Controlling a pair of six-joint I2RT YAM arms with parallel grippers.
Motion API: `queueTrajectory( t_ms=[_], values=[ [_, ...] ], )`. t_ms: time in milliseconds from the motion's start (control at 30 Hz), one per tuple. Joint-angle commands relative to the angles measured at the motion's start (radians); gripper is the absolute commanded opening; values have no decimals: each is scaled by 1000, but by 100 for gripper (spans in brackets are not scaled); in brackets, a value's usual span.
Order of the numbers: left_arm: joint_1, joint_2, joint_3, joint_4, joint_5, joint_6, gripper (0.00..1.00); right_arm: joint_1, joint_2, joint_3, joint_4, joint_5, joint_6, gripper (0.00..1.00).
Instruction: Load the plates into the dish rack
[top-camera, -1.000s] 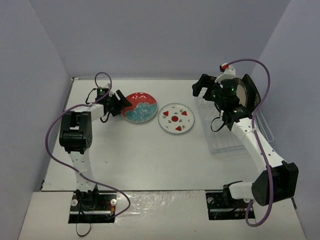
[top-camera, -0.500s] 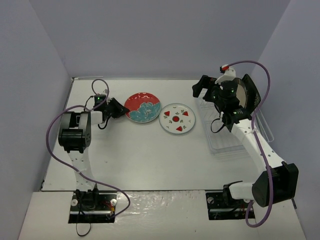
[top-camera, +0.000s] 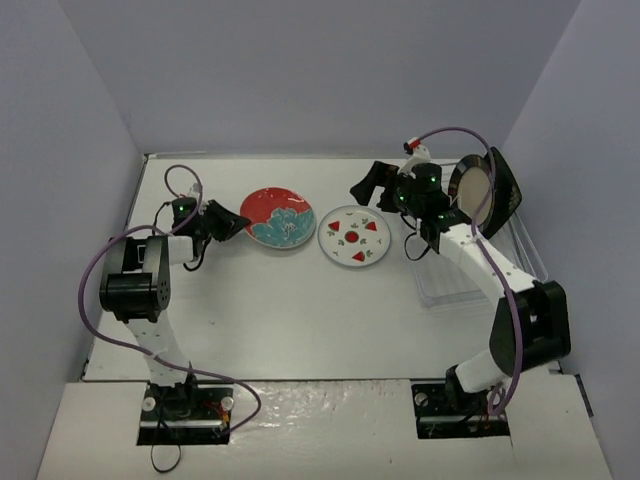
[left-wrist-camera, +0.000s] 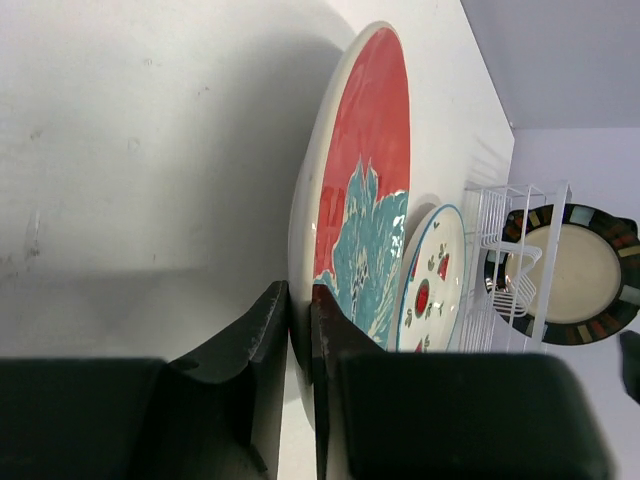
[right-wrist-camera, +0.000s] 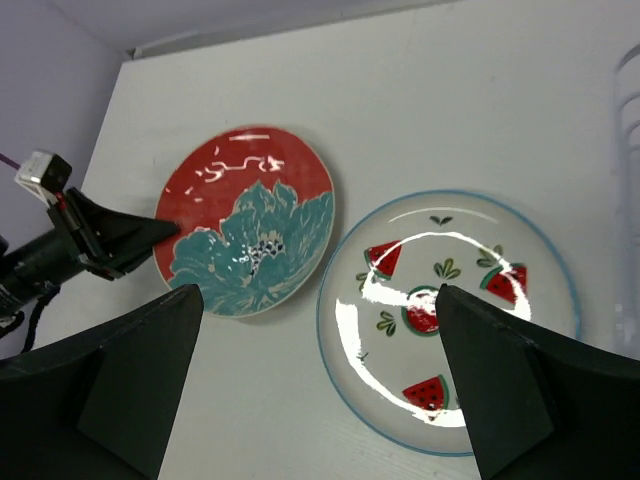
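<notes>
On the white table (top-camera: 300, 320) the left claw (left-wrist-camera: 300, 300) is pinching the near rim of the round red-and-teal floral plate (left-wrist-camera: 360, 190). Its fingers (left-wrist-camera: 265, 340) are sitting almost together, one on each side of the rim, gripping it. The rest of that plate is stretching away ahead of the claw; can't tell if it's lifting off the table. Just beyond it, further from the left claw, the round white plate w/ red watermelon slices (top-camera: 353, 236) is lying flat, the two rims v. close.

The right claw (right-wrist-camera: 318, 300) is hanging above the table w/ jaws spread wide, gripping nothing. Both plates are lying below and ahead of it: floral one toward one finger, watermelon one toward the other.

Behind the right claw, the clear wire dish rack (top-camera: 470, 285) is carrying the round black-rimmed plate w/ beige centre (top-camera: 470, 190) upright on edge. A square black plate (top-camera: 505, 185) is standing right behind that one.
</notes>
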Motion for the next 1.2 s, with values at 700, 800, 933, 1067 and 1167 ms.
queueTrajectory(
  t_ms=[700, 800, 933, 1067, 1167],
  values=[
    [-30, -453, -161, -127, -160, -152, 0, 385, 400, -101, 473, 116, 740, 95],
    [-30, -479, -166, -143, -165, -149, 0, 391, 439, -94, 507, 115, 777, 94],
    [-30, -511, -186, -147, -155, -163, 0, 394, 477, -72, 503, 110, 803, 91],
    [-30, -546, -200, -131, -140, -174, 0, 396, 496, -75, 536, 110, 819, 90],
    [-30, -578, -207, -123, -124, -178, 0, 394, 513, -81, 578, 115, 834, 90]
  ],
)
